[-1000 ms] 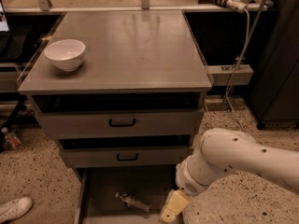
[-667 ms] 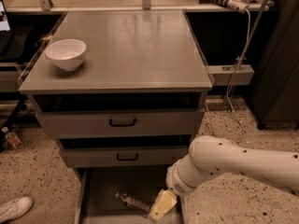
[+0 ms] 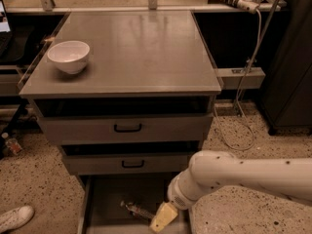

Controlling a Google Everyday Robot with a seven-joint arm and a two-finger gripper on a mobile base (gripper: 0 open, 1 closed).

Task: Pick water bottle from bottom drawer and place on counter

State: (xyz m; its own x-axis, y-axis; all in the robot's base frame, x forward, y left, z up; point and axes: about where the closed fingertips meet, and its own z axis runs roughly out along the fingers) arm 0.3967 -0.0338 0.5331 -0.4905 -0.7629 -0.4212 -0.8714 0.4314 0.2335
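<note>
Water bottle (image 3: 137, 210) lies on its side, just left of the gripper (image 3: 163, 217) - whether that claw is wide or narrow cannot be told. The gripper hangs low over the right part of the open bottom drawer (image 3: 109, 199). Above are two shut drawers (image 3: 126, 128), then the counter (image 3: 141, 48) - a white bowl (image 3: 69, 56) sits at its left.

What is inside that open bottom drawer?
A water bottle lies on its side on the bottom drawer floor, with the gripper just right of it. The arm hides the drawer's right side.
</note>
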